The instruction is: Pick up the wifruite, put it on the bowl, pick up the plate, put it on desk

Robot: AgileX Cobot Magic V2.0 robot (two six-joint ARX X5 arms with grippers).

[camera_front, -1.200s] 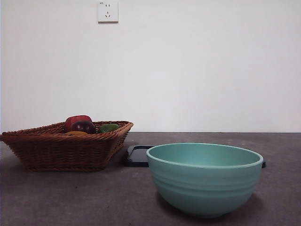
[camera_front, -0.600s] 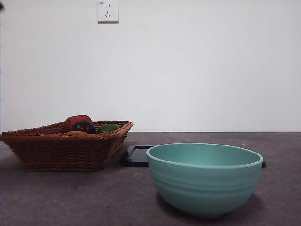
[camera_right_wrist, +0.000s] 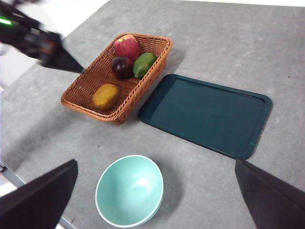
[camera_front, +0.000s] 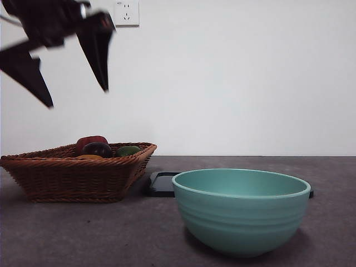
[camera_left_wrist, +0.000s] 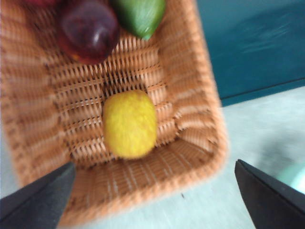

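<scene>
Now | left hand [camera_front: 75, 97] entered above basket [camera_front: 72, 178], wide open, empty | wifruite [camera_left_wrist: 129, 124] unmoved in basket

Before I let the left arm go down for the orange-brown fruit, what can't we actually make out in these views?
- Front view: the wifruite shows only as a sliver; the wicker basket rim hides the rest.
- Front view: the dark tray is mostly hidden behind the bowl.
- Left wrist view: motion blur smears the fruit's skin, and the red fruit is cut off by the edge.
- Front view: the left gripper is blurred.
</scene>
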